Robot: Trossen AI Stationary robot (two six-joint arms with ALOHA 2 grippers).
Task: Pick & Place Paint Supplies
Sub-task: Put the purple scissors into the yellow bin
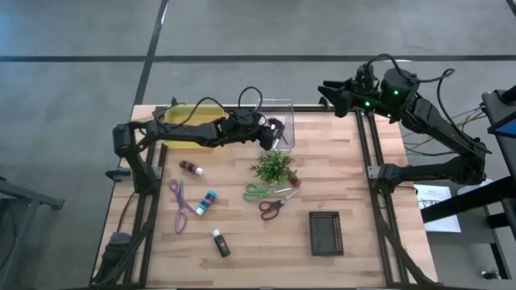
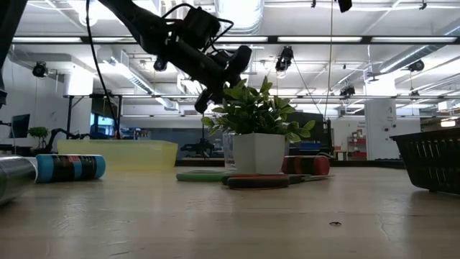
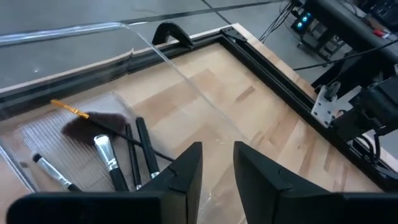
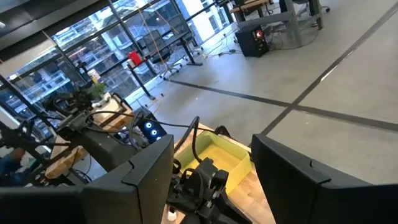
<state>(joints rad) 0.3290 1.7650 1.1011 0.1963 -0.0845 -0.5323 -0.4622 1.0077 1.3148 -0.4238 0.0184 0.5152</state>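
Note:
My left gripper (image 1: 278, 129) (image 3: 217, 163) is open and empty. It hovers over the clear container (image 1: 284, 113) at the table's far edge. Inside the container lie a fan brush (image 3: 90, 124) and several thin dark-handled brushes (image 3: 142, 149). On the table lie a brown tube (image 1: 191, 167), a blue tube (image 1: 207, 201) (image 2: 68, 167), a black tube with a white cap (image 1: 220, 242), purple scissors (image 1: 179, 205), green scissors (image 1: 258, 192) and red scissors (image 1: 274, 206). My right gripper (image 1: 325, 90) (image 4: 211, 168) is open and held high beyond the table's far right corner.
A potted green plant (image 1: 272, 167) (image 2: 255, 119) stands just near of the container, below my left gripper (image 2: 223, 80). A yellow bin (image 1: 189, 129) sits at the far left. A black slotted basket (image 1: 325, 232) lies near right. Bare wood shows at the right side.

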